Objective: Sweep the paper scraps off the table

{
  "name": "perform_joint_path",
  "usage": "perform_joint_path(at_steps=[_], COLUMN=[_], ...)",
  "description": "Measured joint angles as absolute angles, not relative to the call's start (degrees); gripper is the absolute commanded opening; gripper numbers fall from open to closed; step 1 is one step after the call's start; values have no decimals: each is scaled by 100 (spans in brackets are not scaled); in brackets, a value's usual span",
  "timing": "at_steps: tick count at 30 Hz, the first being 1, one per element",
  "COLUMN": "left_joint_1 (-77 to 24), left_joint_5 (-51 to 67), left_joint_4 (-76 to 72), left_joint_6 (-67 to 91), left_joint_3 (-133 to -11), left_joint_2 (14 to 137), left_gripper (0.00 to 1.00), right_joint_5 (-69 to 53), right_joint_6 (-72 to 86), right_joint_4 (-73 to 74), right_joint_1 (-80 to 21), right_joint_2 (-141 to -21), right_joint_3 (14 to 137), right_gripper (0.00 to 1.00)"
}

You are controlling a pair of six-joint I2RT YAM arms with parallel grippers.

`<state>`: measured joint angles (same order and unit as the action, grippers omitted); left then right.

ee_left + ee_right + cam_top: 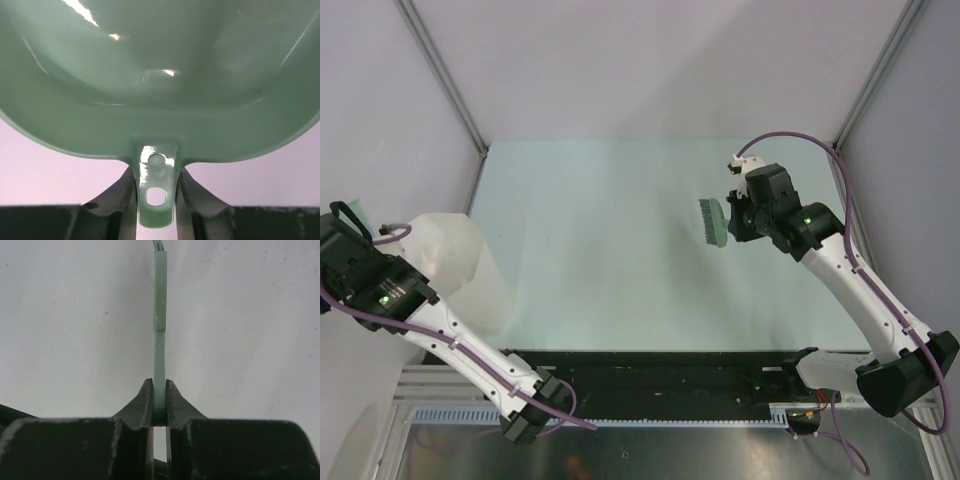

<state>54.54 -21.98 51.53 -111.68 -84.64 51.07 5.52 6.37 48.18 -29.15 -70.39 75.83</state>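
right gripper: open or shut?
Shut. In the right wrist view the right gripper clamps the thin pale-green plastic brush handle, fingers touching both sides.

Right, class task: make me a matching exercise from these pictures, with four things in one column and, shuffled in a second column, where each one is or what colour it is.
Things:
1 brush
2 dustpan
3 bin
4 table

Descriptions:
A white, at the left side of the table
B pale mint, flat surface
C handle clamped in the left gripper
D handle clamped in the right gripper

Pairs: 1-D, 2-C, 3-A, 4-B
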Motion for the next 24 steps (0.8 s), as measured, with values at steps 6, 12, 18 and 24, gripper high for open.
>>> perform_joint_path(at_steps=[6, 12, 18, 24], left_joint_1=[5450, 5404, 4397, 2738], left_joint_5=[-2250, -1372, -965, -1481], left_joint_4=[4947, 4890, 4718, 4797], left_joint_6=[-11251, -11113, -10027, -8643], left_joint_3=[-8475, -9179, -9918, -10145], left_joint_2=[5111, 5301, 5489, 5986], left_gripper=[0, 0, 0, 0], right_joint_5=[552, 554, 554, 558], right_joint_6=[622, 582, 576, 576], right_joint_4=[4810, 4807, 4797, 4766], right_joint_1=[-2930, -2936, -2941, -2941], right_joint_2=[-7039, -7039, -7039, -7039], right_joint_3=[7583, 7583, 7583, 7583], right_gripper=[0, 0, 0, 0])
